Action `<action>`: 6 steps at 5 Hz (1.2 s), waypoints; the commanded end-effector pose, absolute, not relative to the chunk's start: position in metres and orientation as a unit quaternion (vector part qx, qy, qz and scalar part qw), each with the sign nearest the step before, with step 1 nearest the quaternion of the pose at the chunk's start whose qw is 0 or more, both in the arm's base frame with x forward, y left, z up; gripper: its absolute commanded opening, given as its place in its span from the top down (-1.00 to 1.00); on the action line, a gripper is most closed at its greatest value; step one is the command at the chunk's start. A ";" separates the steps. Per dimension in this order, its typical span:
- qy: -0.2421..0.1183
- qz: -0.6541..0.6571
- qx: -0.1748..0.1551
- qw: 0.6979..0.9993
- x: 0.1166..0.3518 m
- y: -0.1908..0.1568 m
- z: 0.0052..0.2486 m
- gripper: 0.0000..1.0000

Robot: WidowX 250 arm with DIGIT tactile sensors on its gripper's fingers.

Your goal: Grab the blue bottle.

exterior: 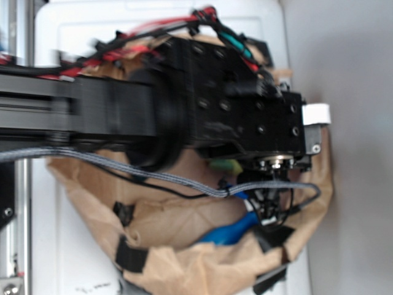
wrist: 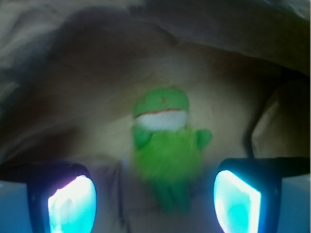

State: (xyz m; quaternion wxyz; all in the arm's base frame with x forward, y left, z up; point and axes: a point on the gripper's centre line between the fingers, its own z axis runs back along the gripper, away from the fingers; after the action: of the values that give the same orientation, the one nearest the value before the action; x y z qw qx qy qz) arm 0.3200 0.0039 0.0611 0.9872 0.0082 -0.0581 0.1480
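The bottle (exterior: 228, 234) is seen in the exterior view lying inside the paper bag (exterior: 184, 264), at its lower part, largely hidden under the arm (exterior: 184, 104). In the wrist view the gripper (wrist: 154, 201) is held wide open and empty, a green plush toy (wrist: 167, 150) lying between its pads (wrist: 73, 204); the bottle is not shown there. The bottle is judged light, stiff and slippery, so its narrow neck would best be taken.

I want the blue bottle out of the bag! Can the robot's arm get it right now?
Probably not yet. The open end effector faces the green plush toy, not the blue bottle. The bottle lies partly uncovered in the brown paper bag, so it looks reachable after moving over.
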 end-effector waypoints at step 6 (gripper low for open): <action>0.010 0.100 -0.071 0.992 0.276 -0.051 0.061 -1.00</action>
State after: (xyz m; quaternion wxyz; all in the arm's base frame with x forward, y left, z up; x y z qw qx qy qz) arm 0.2724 -0.0502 0.0522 0.9904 -0.0700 0.0240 0.1170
